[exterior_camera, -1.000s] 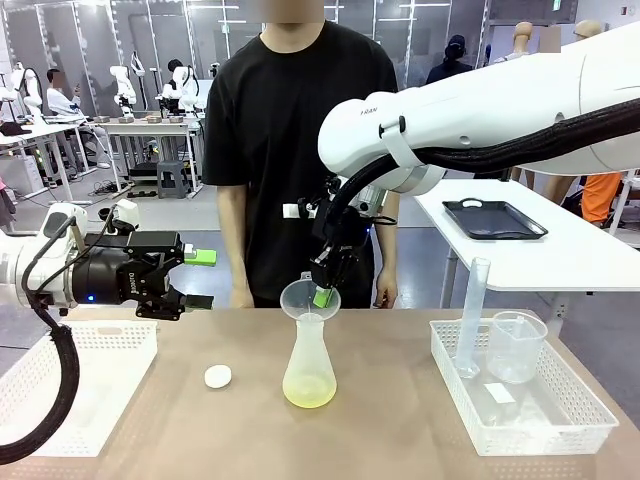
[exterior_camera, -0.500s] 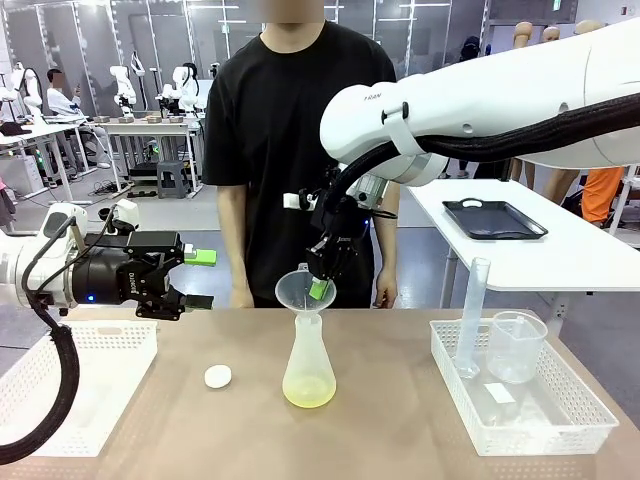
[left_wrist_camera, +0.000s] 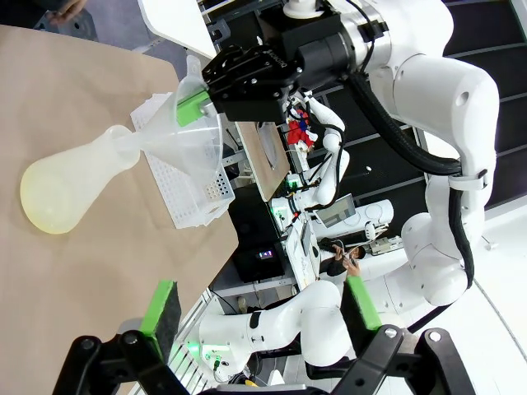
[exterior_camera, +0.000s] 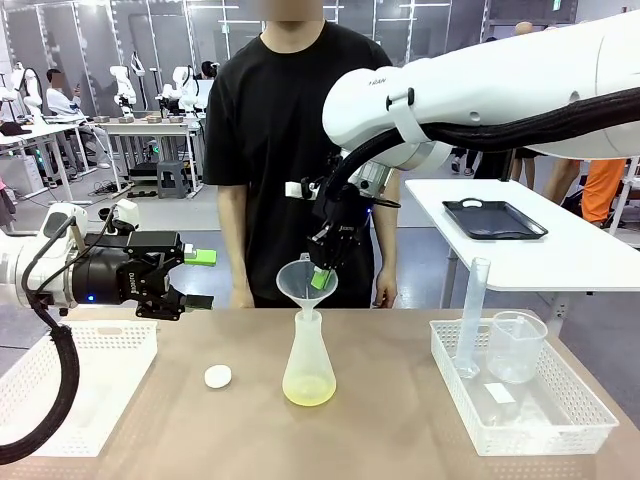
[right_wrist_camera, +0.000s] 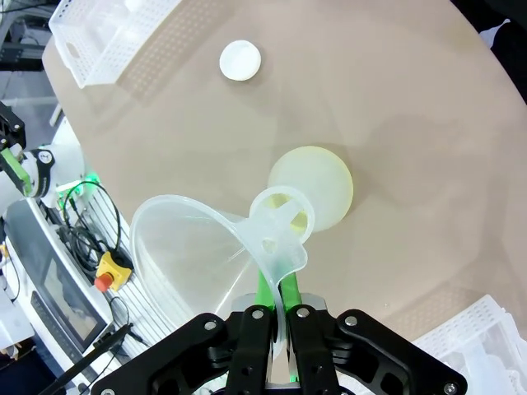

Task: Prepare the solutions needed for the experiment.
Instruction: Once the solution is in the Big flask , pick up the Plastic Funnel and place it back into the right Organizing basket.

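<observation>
the right arm reached across the middle, wrist turned down, its right gripper (exterior_camera: 322,277) above the conical flask (exterior_camera: 308,362). the left arm hung level over the left basket (exterior_camera: 110,360), left gripper (exterior_camera: 200,279) pointing toward the middle. the flask stood upright at the table's centre, the solutions (exterior_camera: 309,390) a shallow pale yellow-green layer in its bottom. the right jaws were pinched tight on the rim of a clear funnel (exterior_camera: 298,285), whose spout was at the flask's mouth. the left jaws stood wide apart, holding nothing.

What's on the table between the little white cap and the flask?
Nothing: bare table separates the white cap and the flask, as the front view shows.
</observation>
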`<move>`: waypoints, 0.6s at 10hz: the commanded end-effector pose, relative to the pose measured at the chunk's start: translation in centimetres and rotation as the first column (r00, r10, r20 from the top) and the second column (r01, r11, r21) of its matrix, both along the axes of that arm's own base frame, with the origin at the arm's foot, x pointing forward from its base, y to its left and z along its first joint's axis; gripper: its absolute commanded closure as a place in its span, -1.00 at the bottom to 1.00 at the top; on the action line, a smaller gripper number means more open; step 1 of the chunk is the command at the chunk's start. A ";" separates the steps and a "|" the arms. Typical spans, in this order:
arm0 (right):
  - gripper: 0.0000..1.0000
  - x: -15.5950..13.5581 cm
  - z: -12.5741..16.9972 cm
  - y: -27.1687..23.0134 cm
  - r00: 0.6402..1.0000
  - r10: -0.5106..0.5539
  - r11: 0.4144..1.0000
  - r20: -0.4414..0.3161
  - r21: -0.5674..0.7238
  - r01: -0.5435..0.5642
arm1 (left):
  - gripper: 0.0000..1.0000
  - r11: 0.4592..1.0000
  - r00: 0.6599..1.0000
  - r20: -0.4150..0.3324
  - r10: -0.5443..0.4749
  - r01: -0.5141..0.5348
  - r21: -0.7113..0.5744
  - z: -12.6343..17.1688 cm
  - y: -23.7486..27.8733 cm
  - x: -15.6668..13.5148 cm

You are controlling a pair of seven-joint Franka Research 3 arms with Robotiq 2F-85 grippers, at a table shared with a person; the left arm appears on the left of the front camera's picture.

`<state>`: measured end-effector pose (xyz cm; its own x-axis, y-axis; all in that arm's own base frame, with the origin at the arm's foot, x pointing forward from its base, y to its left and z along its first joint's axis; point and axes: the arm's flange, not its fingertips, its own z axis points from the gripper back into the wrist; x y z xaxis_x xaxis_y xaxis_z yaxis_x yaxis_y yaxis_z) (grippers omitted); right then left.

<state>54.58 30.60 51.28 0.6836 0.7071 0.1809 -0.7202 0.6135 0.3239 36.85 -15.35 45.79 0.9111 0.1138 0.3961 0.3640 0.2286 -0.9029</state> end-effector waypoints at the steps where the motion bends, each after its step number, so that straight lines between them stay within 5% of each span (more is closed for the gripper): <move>1: 1.00 -0.1 1.8 -0.8 0.999 -0.036 0.999 -0.001 0.004 0.036 | -1.00 1.000 1.000 -0.014 0.006 -0.007 -0.028 0.1 -0.3 -0.2; 6: 1.00 -1.5 4.1 -2.2 0.999 -0.041 0.998 -0.001 0.038 0.041 | -1.00 1.000 1.000 -0.014 0.006 -0.007 -0.028 0.1 -0.3 -0.2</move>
